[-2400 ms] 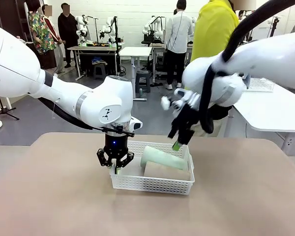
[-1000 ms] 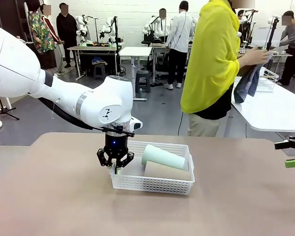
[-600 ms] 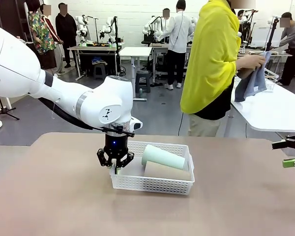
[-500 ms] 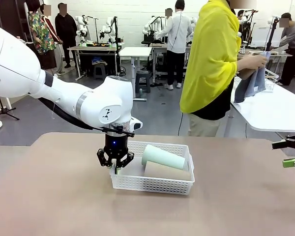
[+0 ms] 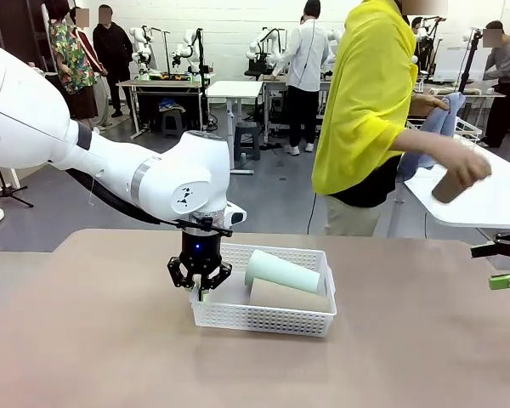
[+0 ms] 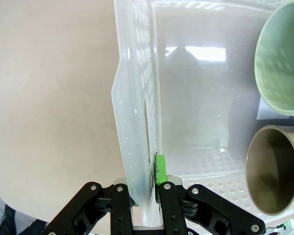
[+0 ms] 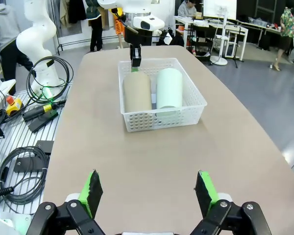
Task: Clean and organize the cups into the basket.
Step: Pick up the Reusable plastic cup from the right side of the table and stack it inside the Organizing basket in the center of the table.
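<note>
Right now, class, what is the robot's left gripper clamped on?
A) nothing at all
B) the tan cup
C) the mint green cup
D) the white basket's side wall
D: in the left wrist view the left gripper is shut on the white basket at its mesh side wall, while the mint green cup and the tan cup lie loose inside.

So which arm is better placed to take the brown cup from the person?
Likely right: the right gripper is open at the table edge nearest the brown cup in the person's hand; the left gripper is shut on the basket wall.
</note>
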Motion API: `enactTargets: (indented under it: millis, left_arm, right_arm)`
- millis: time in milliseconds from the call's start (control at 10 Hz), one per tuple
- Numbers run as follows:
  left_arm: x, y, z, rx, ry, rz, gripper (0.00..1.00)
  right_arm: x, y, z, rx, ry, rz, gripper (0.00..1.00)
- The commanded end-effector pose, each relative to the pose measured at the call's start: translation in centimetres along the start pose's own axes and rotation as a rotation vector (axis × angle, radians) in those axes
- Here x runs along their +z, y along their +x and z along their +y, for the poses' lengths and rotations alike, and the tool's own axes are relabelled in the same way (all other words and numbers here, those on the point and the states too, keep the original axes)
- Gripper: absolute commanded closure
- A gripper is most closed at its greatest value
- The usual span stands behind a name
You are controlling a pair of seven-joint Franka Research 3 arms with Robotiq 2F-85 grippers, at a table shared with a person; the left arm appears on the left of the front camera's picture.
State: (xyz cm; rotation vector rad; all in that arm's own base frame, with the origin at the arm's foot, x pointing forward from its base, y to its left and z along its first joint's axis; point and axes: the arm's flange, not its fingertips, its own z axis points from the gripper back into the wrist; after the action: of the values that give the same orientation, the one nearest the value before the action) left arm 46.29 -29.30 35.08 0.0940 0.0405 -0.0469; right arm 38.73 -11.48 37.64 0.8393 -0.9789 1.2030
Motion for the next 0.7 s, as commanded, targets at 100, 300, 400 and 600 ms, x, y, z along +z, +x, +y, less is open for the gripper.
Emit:
enactTargets:
  millis: [100,300,400,600]
  left_arm:
    - [0.03,0.05,0.09,-0.014,0.008,-0.009,0.97]
    - [0.03,0.05,0.09,-0.014,0.008,-0.009,0.97]
    - [0.03,0.05,0.09,-0.014,0.008,-0.009,0.97]
    - [0.03,0.05,0.09,-0.014,0.008,-0.009,0.97]
  right_arm:
    - [-0.25,0.07,0.26,-0.009,-0.010,0.010,0.00]
    - [-0.25,0.07,0.26,-0.009,-0.010,0.010,0.00]
    - [-0.25,0.07,0.26,-0.009,-0.010,0.010,0.00]
    - [-0.25,0.07,0.26,-0.009,-0.010,0.010,0.00]
